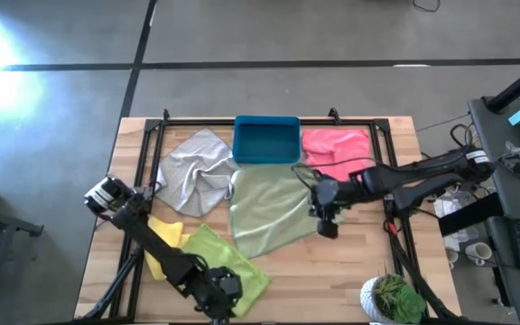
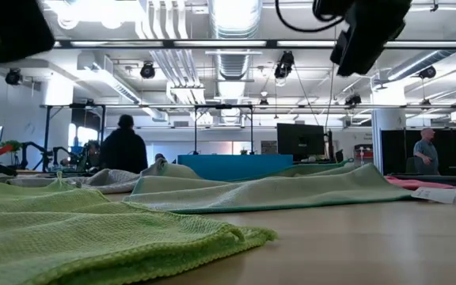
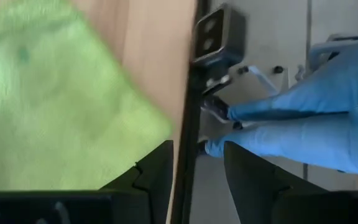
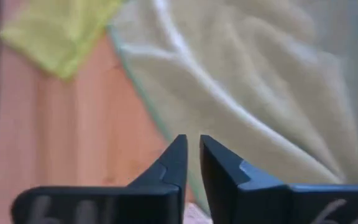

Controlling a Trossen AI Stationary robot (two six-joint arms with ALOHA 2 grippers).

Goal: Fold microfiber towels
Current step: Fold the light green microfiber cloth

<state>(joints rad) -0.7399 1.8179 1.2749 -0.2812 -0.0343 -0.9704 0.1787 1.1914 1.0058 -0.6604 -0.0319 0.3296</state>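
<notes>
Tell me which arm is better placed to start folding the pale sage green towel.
Right. The right gripper hangs over the sage green towel's edge, nothing held. The left gripper is at the table's near edge over the lime green towel, farther away.

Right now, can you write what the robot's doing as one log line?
right end effector: nearly shut, empty, over sage towel edge | left end effector: open, at table front edge by lime towel | folded: none

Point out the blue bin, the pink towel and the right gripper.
blue bin (image 1: 266,141), high view, its inner floor.
pink towel (image 1: 334,150), high view, middle of the cloth.
right gripper (image 4: 191,149), right wrist view, narrow gap between the fingertips.
</notes>
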